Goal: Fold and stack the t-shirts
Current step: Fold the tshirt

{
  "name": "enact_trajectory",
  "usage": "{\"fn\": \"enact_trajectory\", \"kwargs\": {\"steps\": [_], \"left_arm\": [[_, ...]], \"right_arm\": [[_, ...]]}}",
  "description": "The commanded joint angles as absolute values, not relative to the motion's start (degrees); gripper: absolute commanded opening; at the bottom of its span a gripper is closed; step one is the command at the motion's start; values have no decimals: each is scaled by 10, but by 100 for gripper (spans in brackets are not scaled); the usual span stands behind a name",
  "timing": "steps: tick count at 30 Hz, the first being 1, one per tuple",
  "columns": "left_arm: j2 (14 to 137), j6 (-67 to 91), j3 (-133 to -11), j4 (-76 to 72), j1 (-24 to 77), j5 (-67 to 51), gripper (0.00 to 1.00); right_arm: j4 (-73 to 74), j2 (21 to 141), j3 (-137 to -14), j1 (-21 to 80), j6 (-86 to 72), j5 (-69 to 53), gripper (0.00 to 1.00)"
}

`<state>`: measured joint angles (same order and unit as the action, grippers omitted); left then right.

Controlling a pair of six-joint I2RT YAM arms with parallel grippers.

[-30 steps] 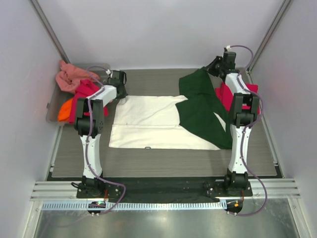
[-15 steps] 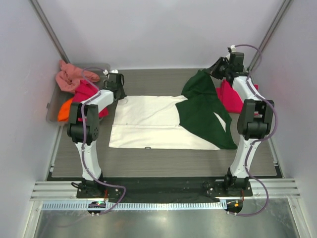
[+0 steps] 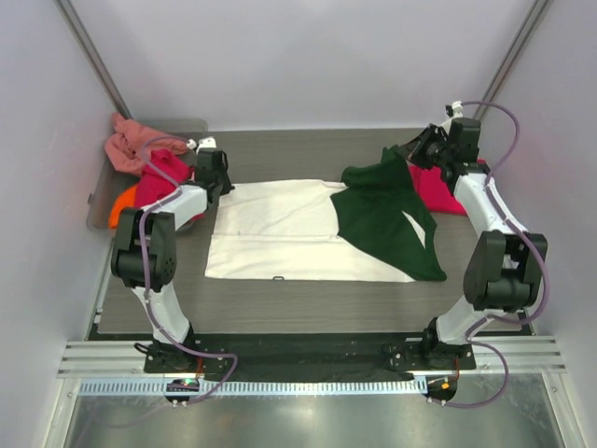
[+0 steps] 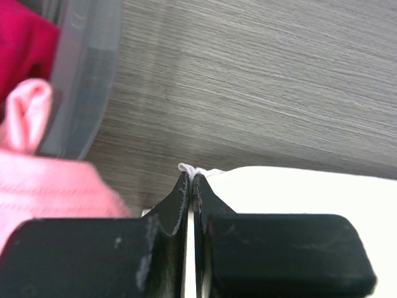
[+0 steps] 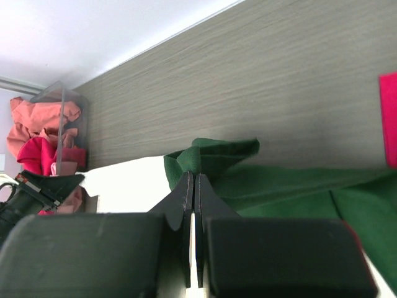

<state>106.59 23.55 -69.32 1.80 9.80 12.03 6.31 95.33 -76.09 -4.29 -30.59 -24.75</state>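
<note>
The cream-white t-shirt (image 3: 280,238) with dark green shoulders and sleeves (image 3: 382,224) lies spread on the table. My left gripper (image 3: 222,184) is shut on its far left white corner (image 4: 191,169). My right gripper (image 3: 408,154) is shut on a fold of the dark green cloth (image 5: 205,155) and holds it lifted at the far right. A crimson-pink shirt (image 3: 437,187) lies folded behind my right arm. Salmon (image 3: 131,145), magenta (image 3: 166,173) and orange (image 3: 121,210) shirts are piled in the grey tray at the left.
The translucent grey plastic tray (image 3: 98,201) stands at the far left edge; its wall shows in the left wrist view (image 4: 87,81). Light pink cloth (image 4: 37,180) lies close beside my left fingers. White walls close in the table on three sides.
Both arms have swung outward, away from each other. The right gripper moved right with the green cloth, drawing it out. The left gripper moved a little left with the white corner.
</note>
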Motion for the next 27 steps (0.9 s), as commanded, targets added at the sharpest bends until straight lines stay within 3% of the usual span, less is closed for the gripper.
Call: {"fn": "enact_trajectory", "kwargs": {"steps": [1,12,27], "left_arm": [[1020,239,-679,-45,98,145,0],[974,253,-628,-65,98,140,0],[858,284,-408,-264,116,196,0]], "right_arm": [[42,874,-715,-44,-316,-229,1],[104,704,-625,-45,-293,-186,1],[178,457,-454,-45,-303,-88,1]]}}
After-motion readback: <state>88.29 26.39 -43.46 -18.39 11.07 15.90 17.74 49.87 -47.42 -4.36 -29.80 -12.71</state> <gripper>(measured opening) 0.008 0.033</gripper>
